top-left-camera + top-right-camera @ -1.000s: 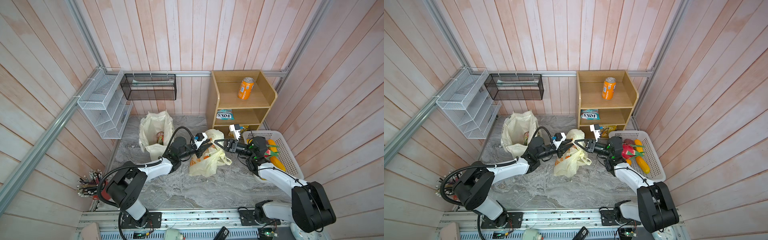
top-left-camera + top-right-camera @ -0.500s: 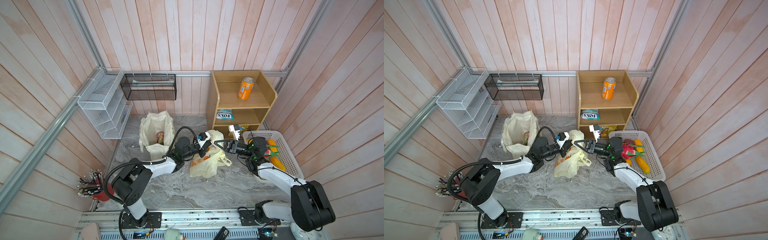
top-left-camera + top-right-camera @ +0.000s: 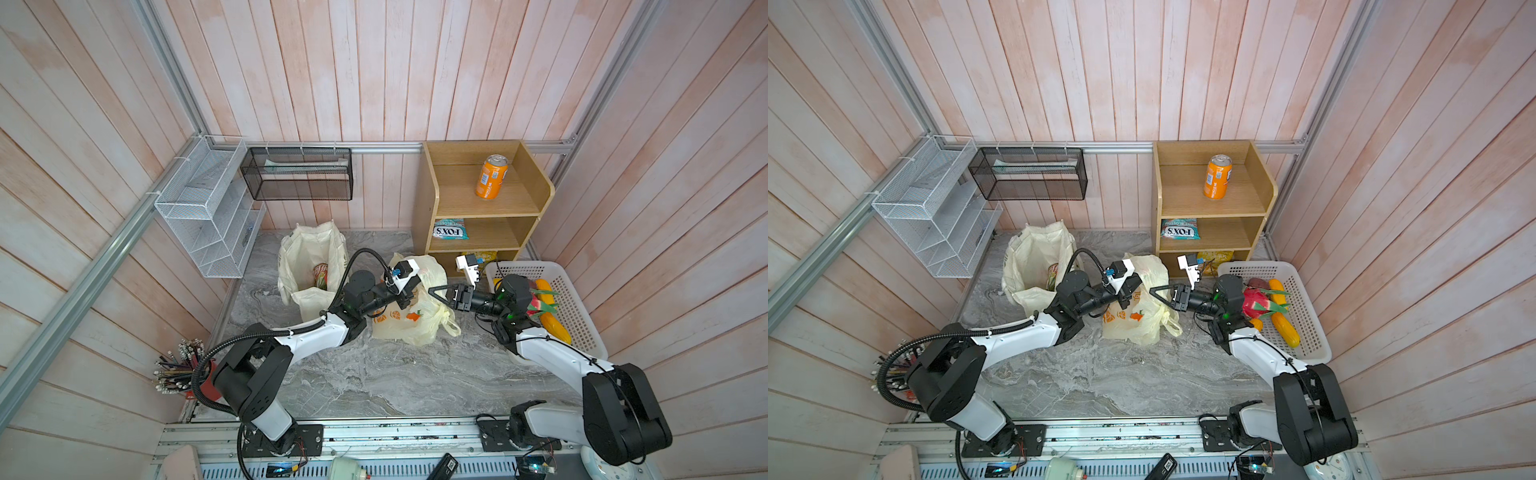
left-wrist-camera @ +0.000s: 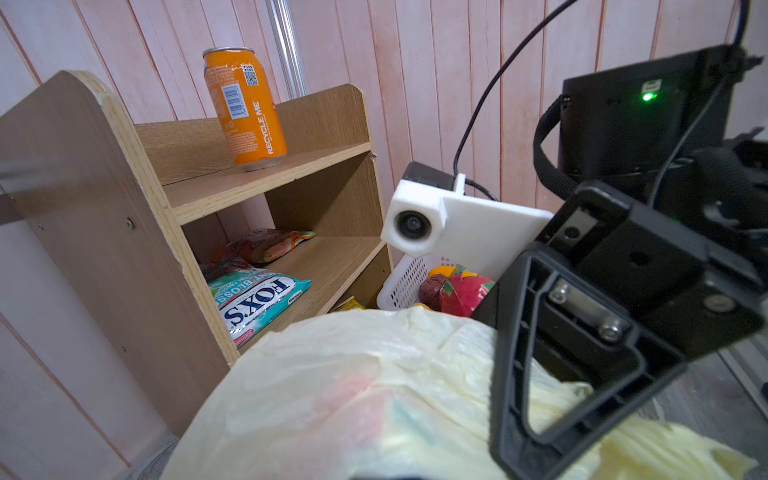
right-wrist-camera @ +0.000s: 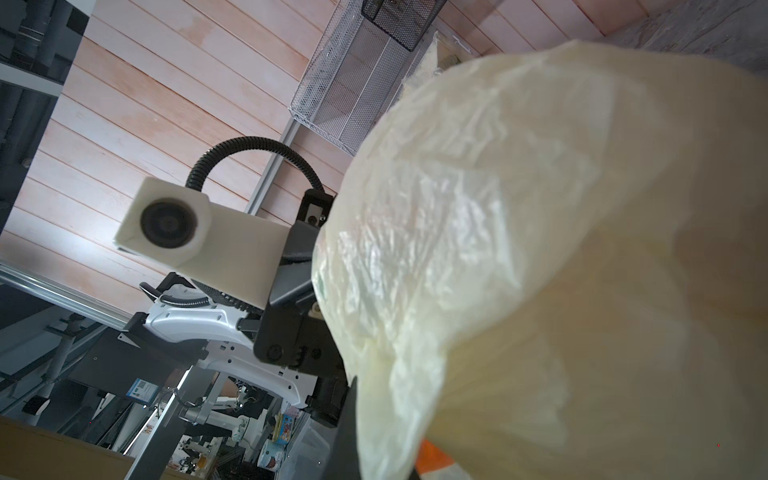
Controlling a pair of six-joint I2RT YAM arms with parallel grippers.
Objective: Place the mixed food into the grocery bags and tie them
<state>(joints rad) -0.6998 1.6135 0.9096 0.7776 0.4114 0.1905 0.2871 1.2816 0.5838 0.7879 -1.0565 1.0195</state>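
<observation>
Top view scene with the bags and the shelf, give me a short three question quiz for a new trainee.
1. True or false: the orange can stands on the wooden shelf unit's top shelf.
2. What sits between the two arms? A plastic bag, B a kettle, C a shoebox.
3. Fill in: the Fox's packet lies on the ___ shelf.
Key: 1 true; 2 A; 3 middle.

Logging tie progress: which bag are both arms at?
The thin plastic bag printed with orange fruits; the canvas tote stands apart to its left, mouth open.
</observation>
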